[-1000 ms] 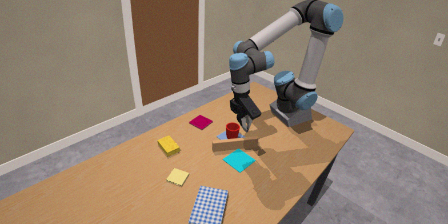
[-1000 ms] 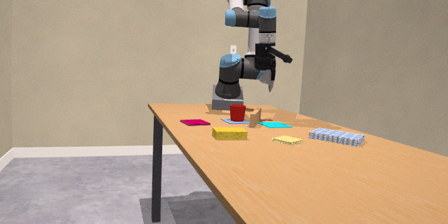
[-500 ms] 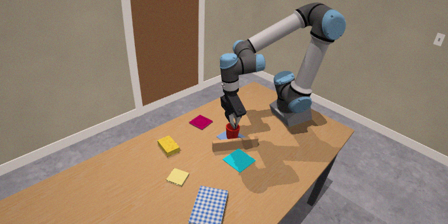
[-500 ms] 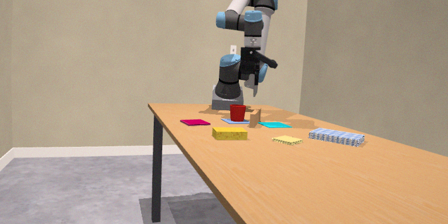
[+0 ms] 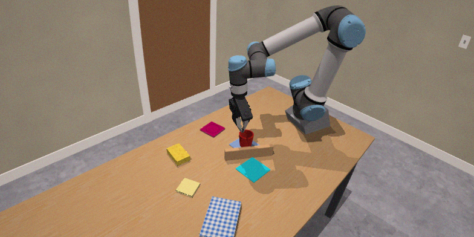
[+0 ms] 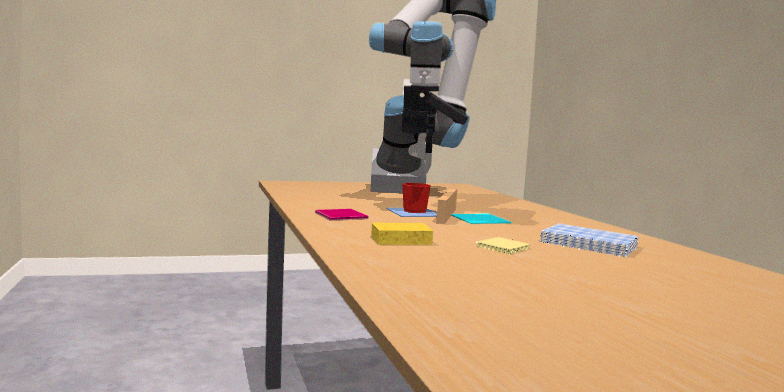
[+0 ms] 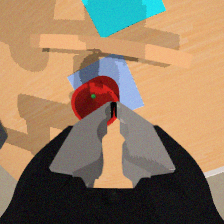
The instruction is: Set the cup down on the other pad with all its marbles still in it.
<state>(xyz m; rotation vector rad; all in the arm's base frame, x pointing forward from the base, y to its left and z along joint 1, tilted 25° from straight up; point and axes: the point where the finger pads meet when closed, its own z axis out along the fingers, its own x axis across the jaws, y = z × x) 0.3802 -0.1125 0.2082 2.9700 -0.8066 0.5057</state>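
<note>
Wrist view alone lets us look into the red cup (image 7: 95, 102), where we see one green marble (image 7: 93, 96); the top view hides the inside. Our gripper (image 5: 242, 128) hangs just above the cup's rim, closed with nothing between its fingers. The cup stands on the pale blue pad (image 5: 234, 143), beside the wooden rail (image 5: 248, 152); the cyan pad (image 5: 253, 168) lies beyond it.

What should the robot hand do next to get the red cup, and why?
Probably open its fingers first. The gripper hangs just above the cup with its fingers shut on nothing, so it cannot fit around the cup's wall. The cup sits on the blue pad with a green marble inside, behind the rail. Once open, it can lower onto the rim.
</note>
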